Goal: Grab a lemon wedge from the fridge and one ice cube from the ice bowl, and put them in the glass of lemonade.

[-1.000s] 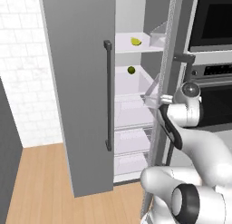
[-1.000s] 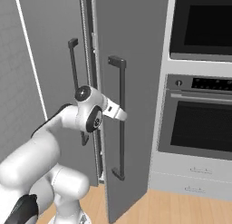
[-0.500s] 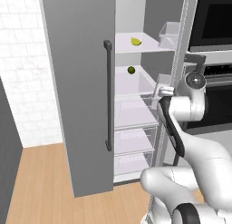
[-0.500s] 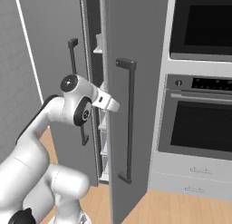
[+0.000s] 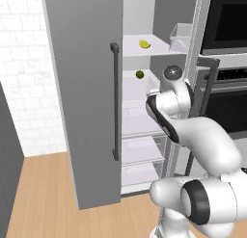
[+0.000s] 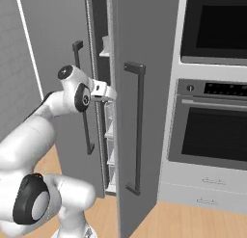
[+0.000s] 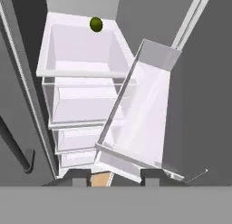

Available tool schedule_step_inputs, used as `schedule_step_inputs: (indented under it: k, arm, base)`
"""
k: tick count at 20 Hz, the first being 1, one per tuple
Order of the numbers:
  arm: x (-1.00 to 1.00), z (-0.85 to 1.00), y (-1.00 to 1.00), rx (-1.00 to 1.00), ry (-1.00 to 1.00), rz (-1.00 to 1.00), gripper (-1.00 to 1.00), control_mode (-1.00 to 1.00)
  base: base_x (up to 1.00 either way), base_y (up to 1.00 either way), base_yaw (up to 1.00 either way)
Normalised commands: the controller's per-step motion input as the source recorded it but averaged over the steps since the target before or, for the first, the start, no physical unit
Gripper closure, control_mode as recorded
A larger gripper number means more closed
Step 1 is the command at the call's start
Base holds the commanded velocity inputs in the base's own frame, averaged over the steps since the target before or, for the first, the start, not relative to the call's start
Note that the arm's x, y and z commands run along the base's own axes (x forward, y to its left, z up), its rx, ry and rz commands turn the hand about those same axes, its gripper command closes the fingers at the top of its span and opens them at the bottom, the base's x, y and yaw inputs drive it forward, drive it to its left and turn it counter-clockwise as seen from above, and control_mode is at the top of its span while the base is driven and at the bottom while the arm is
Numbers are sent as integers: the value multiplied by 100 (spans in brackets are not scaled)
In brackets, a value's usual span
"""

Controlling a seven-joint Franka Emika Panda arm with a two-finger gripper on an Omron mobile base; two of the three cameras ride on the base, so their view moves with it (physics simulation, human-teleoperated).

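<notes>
The grey fridge point(image 5: 91, 87) stands with only its right door open. A small yellow lemon wedge point(image 5: 144, 44) lies on its upper white shelf, above where my hand is. My gripper point(image 7: 115, 177) is inside the opening between the doors, looking down on the white shelves and clear drawers. Its fingertips point(image 7: 79, 175) stand apart, open, with nothing between them. In the right base view my hand point(image 6: 103, 90) reaches past the edge of the right door. The ice bowl and the glass of lemonade are out of view.
A dark green round fruit point(image 7: 95, 24) sits on the middle shelf point(image 5: 140, 74). A clear door bin point(image 7: 145, 114) juts out close on the right of my hand. Long dark handles point(image 5: 115, 102) point(image 6: 140, 126) run down the doors. The black oven point(image 6: 217, 126) is on the right.
The right fridge door has swung a little wider. My hand has left its edge, risen and gone left into the fridge opening.
</notes>
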Motion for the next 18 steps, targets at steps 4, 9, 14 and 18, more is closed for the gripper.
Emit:
schedule_step_inputs:
  k: [4,9,14,18]
  arm:
    - [100,-5,1,-34,36,1,-100,-100]
    - [78,-3,0,-33,31,0,-100,-100]
    - [-17,0,-64,-19,7,-5,-100,-100]
    - [-41,0,-96,-14,0,-11,-100,-100]
  base:
    - [0,0,0]
    - [0,0,0]
    - [0,0,0]
    - [0,0,0]
